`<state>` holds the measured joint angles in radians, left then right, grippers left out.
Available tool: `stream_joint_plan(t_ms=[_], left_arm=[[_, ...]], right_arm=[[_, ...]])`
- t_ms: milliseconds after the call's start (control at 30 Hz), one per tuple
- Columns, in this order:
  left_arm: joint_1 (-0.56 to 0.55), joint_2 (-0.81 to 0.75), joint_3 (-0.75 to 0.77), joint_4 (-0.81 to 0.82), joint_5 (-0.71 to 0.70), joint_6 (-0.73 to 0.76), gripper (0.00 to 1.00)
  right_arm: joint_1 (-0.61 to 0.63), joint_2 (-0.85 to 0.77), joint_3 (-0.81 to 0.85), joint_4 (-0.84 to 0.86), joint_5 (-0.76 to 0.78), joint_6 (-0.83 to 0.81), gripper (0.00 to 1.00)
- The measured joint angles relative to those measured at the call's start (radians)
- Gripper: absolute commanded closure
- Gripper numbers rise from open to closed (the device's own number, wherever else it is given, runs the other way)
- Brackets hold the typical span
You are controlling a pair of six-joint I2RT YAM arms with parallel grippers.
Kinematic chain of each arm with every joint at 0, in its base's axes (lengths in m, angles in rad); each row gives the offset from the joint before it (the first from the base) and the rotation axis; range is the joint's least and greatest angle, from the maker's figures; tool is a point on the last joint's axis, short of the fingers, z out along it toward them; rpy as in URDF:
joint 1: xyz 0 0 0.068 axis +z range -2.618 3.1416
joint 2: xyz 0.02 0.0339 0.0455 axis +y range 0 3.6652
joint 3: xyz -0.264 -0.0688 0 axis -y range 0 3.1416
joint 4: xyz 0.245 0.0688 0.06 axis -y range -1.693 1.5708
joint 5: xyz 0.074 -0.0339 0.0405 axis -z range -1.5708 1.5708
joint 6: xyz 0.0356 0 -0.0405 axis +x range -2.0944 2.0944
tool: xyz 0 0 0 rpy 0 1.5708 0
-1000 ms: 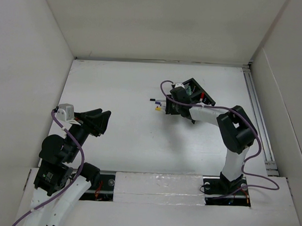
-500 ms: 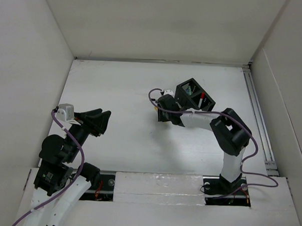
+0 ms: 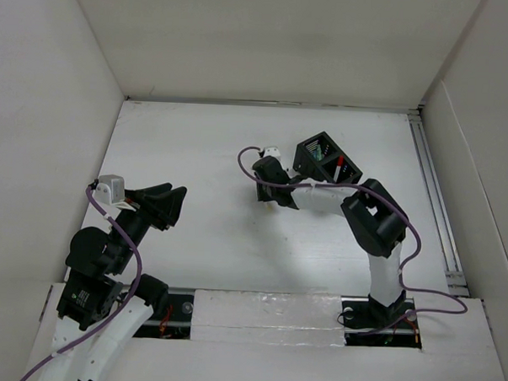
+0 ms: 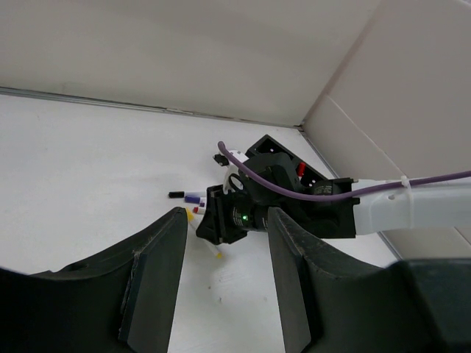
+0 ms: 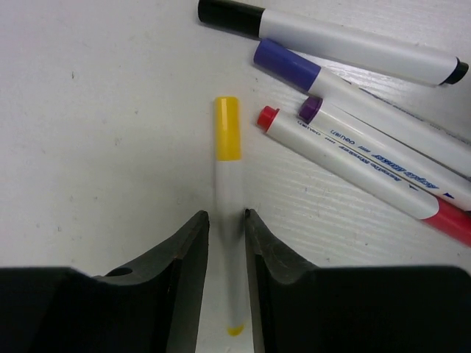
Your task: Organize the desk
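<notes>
My right gripper [image 5: 227,215] is low over the white desk [image 3: 196,154] with its two fingers closed on the white barrel of a yellow-capped marker [image 5: 227,129] lying flat. Just right of it lie a black-capped marker [image 5: 331,40], a blue-capped marker [image 5: 288,64], a purple-capped marker [image 5: 383,140] and a red-tipped marker [image 5: 346,165]. In the top view the right gripper [image 3: 261,184] hides the markers. My left gripper [image 3: 171,197] is open and empty, held above the desk's left side; in the left wrist view [image 4: 226,215] it looks toward the right gripper [image 4: 215,224].
A black mesh organizer [image 3: 327,158] stands just right of the right wrist and holds a few pens; it also shows in the left wrist view [image 4: 283,156]. White walls edge the desk. A metal rail [image 3: 431,190] runs along the right side.
My right arm has swung left, away from the organizer, and dropped onto the markers, where its fingers have closed round the yellow-capped marker. The left arm has not moved.
</notes>
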<state>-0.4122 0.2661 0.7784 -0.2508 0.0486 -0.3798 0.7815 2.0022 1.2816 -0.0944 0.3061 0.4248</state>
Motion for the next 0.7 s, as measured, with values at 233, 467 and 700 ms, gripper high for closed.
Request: stream_joint_plan(t_ms=[233, 467, 700], left_arm=[[0.0, 0.0, 0.0, 0.0, 0.0, 0.0, 0.56], [0.0, 0.0, 0.0, 0.0, 0.0, 0.0, 0.56], [0.0, 0.0, 0.0, 0.0, 0.0, 0.0, 0.56]], right_arm=[[-0.001, 0.008, 0.006, 0.004, 0.0, 0.001, 0.98], [0.014, -0.049, -0.058, 0.026, -0.058, 0.01, 1.0], [0.038, -0.35, -0.142, 0.051, -0.119, 0.023, 1.0]])
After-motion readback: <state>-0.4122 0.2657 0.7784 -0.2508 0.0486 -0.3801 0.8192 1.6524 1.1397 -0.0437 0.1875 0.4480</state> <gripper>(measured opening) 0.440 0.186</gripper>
